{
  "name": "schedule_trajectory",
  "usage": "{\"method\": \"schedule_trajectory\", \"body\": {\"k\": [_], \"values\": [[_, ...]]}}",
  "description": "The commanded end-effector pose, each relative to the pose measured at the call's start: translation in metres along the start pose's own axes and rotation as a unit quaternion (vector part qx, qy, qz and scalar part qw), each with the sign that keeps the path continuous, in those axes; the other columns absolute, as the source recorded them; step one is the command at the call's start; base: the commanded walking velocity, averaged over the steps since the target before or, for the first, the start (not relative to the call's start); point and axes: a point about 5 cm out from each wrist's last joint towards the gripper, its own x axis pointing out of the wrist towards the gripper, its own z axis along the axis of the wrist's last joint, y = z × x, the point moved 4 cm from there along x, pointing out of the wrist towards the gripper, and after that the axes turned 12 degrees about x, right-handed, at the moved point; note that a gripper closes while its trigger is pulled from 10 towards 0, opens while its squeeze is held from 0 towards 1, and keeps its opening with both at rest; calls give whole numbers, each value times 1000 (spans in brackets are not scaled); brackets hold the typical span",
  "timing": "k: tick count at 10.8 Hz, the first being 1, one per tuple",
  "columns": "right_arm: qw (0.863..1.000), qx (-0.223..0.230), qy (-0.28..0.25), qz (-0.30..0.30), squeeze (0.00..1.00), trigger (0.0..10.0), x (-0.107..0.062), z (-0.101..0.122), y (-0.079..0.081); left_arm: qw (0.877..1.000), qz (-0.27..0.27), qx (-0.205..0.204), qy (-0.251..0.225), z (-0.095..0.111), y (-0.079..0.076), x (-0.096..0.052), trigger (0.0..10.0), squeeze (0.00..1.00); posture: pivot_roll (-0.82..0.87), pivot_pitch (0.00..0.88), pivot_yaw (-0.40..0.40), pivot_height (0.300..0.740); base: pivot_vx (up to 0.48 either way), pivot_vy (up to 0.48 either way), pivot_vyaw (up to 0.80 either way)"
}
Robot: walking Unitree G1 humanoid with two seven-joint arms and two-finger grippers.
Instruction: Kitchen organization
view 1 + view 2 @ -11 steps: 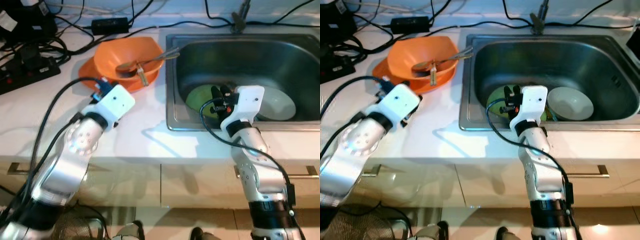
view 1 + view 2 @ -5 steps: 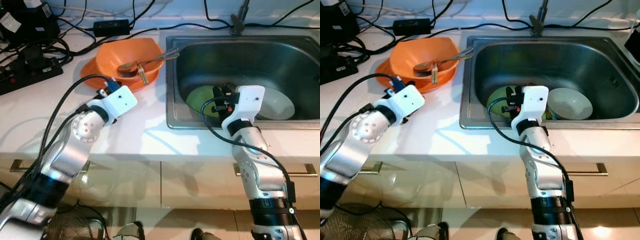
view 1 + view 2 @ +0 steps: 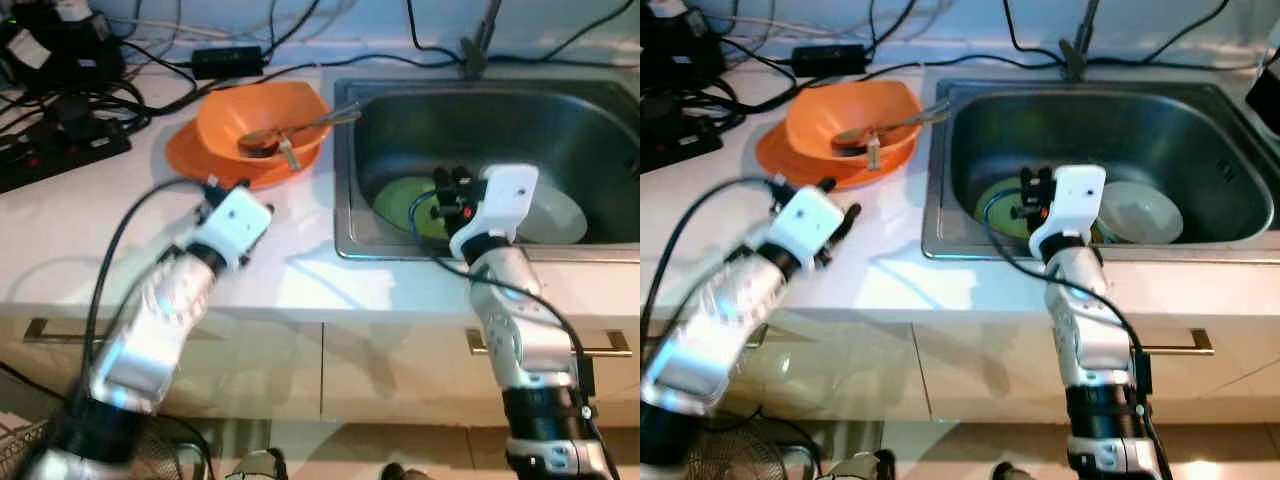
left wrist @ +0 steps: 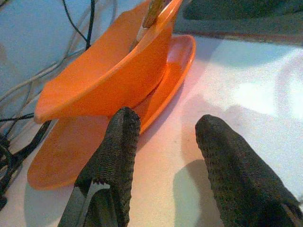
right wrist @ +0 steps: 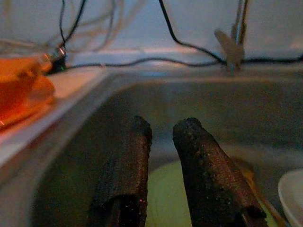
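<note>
An orange bowl (image 3: 262, 115) sits on an orange plate (image 3: 190, 150) on the white counter, left of the sink (image 3: 520, 120). A metal spoon (image 3: 300, 125) leans in the bowl. My left gripper (image 4: 165, 120) hovers low over the counter just in front of the plate's near rim, open, with nothing between its fingers. In the sink lie a green plate (image 3: 400, 195) and a white bowl (image 3: 560, 210). My right gripper (image 5: 162, 125) hangs over the sink's front edge above the green plate, its fingers a narrow gap apart and holding nothing.
A black power strip (image 3: 60, 150), a black adapter (image 3: 228, 60) and tangled cables crowd the counter's back left. The faucet (image 3: 480, 40) stands behind the sink. Bare white counter lies between the plate and the front edge. Drawer handles (image 3: 600, 345) run below.
My left arm has swung and is blurred. Its gripper has drawn back a little from the orange plate toward the counter's front. The right arm has barely moved.
</note>
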Motion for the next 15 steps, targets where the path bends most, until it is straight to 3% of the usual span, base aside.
{"method": "schedule_trajectory", "body": {"k": [1,4,6,9,11,15], "values": [[1000,3,-13,5,0,10000,4,7,1,1000,25,-10,-16,5,1,-5,10000,0,249,94,-2,740,0,0,0],[1000,5,-27,15,0,10000,12,10,4,992,91,-43,-72,24,-8,0,10000,0,238,38,-21,740,0,0,0],[1000,2,-26,14,0,10000,16,7,2,988,103,-45,-108,39,-10,20,10000,0,208,8,-16,740,0,0,0],[999,6,-30,8,0,10000,21,4,0,987,72,16,-144,44,-12,30,10000,0,210,0,-10,740,0,0,0],[999,9,-33,22,0,10000,26,4,10,986,53,58,-144,42,-10,40,10000,0,205,0,-13,740,0,0,0],[999,4,-37,5,0,10000,25,2,-6,986,29,72,-149,35,-11,39,10000,0,200,21,-13,740,0,0,0]]}}
